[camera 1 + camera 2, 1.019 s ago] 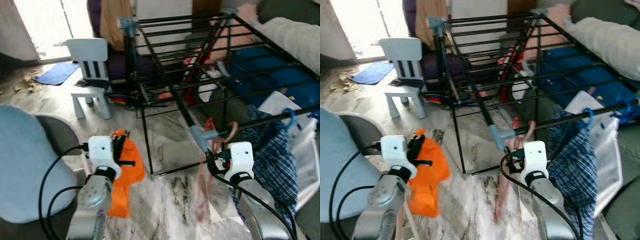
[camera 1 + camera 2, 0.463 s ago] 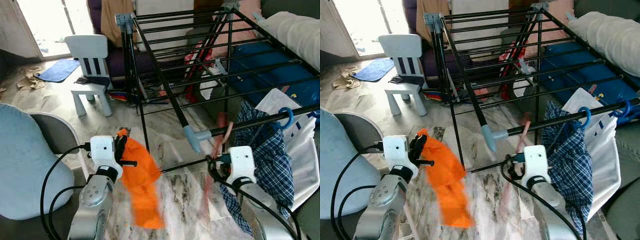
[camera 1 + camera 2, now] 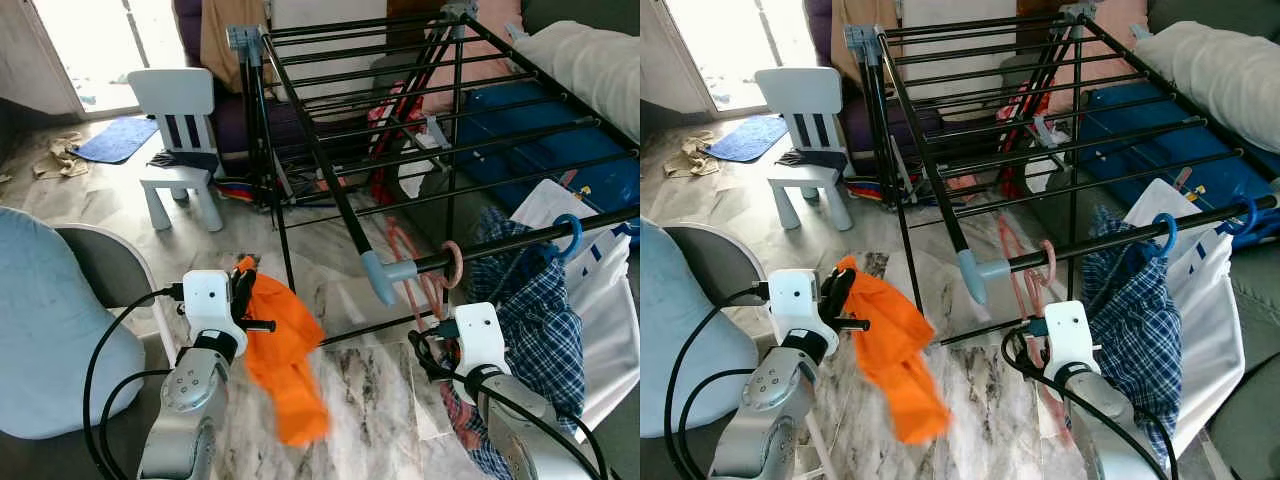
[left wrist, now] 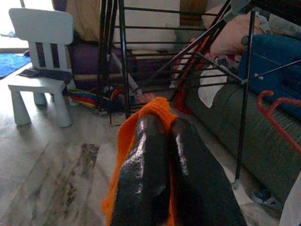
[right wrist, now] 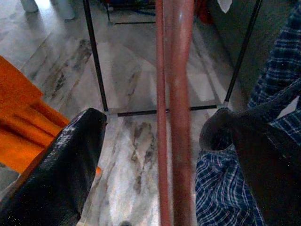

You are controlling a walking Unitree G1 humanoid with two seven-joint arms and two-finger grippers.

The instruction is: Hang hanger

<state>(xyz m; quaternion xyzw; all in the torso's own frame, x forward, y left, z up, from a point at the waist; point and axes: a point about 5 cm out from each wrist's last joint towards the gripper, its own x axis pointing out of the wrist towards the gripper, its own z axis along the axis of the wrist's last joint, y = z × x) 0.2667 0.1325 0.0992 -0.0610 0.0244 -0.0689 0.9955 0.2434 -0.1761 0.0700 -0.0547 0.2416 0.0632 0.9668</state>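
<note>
A black metal clothes drying rack (image 3: pixel 400 110) stood on the marble floor (image 3: pixel 360 380). A thin pink plastic hanger (image 3: pixel 1025 275) hung by its hook from the rack's front rail near the grey corner cap; beside it hung a blue checked shirt (image 3: pixel 1140 320) on a blue hanger. The right gripper (image 5: pixel 155 155), below that rail, had its fingers released either side of the pink hanger. Left of the rack, over bare floor, the left gripper (image 4: pixel 162 155) was clenched on an orange cloth (image 3: pixel 285 350).
</note>
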